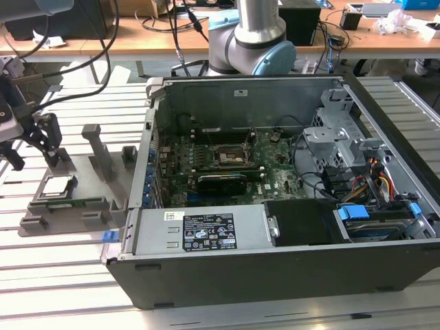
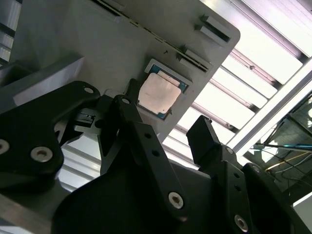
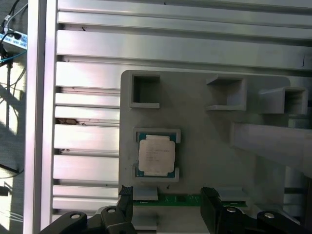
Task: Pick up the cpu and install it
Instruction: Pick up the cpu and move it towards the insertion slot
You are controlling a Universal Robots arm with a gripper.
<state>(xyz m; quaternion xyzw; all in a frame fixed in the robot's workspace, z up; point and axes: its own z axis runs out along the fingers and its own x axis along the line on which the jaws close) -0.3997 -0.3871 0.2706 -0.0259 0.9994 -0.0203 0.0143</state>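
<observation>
- Slatted aluminium surface [image 1: 62, 282] carries an open computer case [image 1: 275, 275] and, toward the exterior view's left, a grey holder tray [image 1: 86, 180].
- The cpu [image 1: 56, 185] lies flat in its recess on the holder tray, metal plate up, well apart from the motherboard socket [image 1: 229, 157] inside the case.
- The gripper [image 1: 31, 148] hovers over the tray with its jaws spread wide and nothing between them.
- In both wrist views the cpu [image 3: 157, 155] [image 2: 158, 95] sits just beyond the dark fingertips [image 3: 126, 194], not between them.
- By this evidence the pick-up step is in hand: the chip is untouched and the socket appears to await it.
- A clean grasp would seem to call for centring the jaws over the chip so the fingers straddle two opposite edges, kept level and clear of the recess walls.
</observation>
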